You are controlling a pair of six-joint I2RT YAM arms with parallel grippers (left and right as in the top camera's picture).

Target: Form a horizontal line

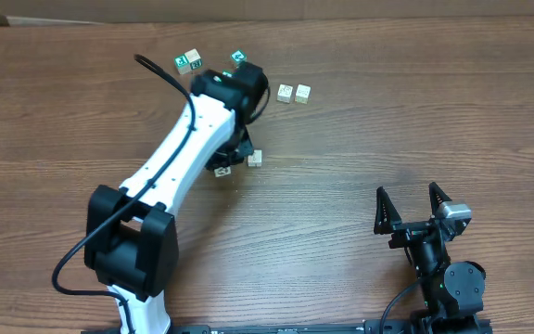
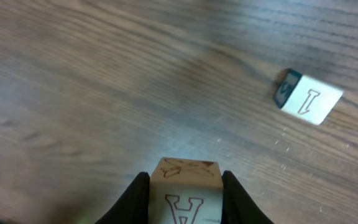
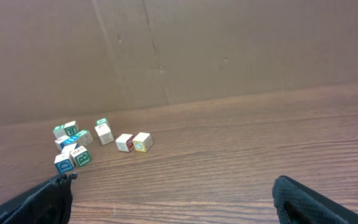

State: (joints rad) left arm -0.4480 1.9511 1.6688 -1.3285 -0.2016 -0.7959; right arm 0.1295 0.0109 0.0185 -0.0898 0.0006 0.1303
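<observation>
So the left pincer is clamped on the pale A cube, smooth square-edged wood. We'd keep it level and nudge it flush against the horizontal line, two slightly spaced cubes beyond it to its right. The right pincer gapes empty, well apart

Left arm lies diagonally across the table's left-centre, screening the teal cubes from near-side approach. Right of the two-cube row, bare wood runs unobstructed to the right gripper. Ahead of the left gripper and its clamped A cube, only an I cube sits, off right.
</observation>
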